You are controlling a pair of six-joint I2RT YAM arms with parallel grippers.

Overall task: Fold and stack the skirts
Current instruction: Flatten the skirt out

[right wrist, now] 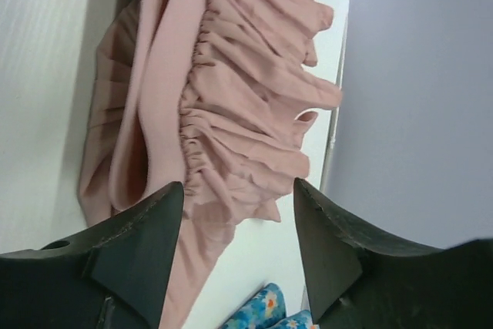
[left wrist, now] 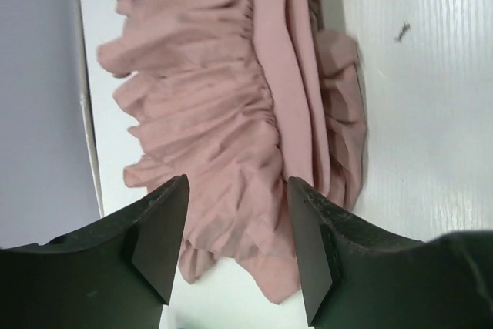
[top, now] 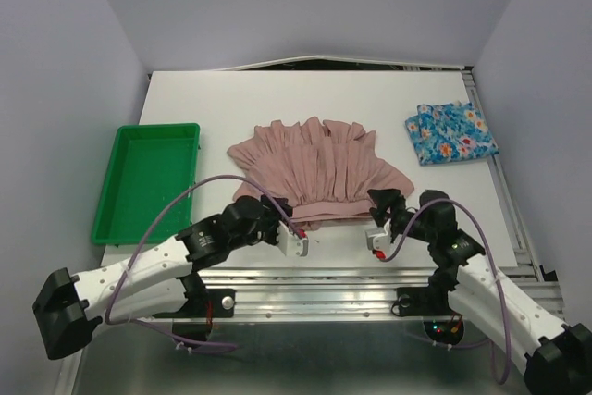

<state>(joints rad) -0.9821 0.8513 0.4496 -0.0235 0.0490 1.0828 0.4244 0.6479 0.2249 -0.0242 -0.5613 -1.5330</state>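
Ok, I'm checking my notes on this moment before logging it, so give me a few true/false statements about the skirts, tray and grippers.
1. The pink skirt lies spread out mid-table, between the two grippers' reach. True.
2. The blue skirt sits in the tray. False: it lies folded on the table at the far right, and the tray is on the left.
3. The left gripper is shut on the pink skirt. False: its jaws stand open, with the cloth just beyond them.
4. The right gripper is open. True.
5. The blue skirt is stacked on the pink one. False: they lie apart.
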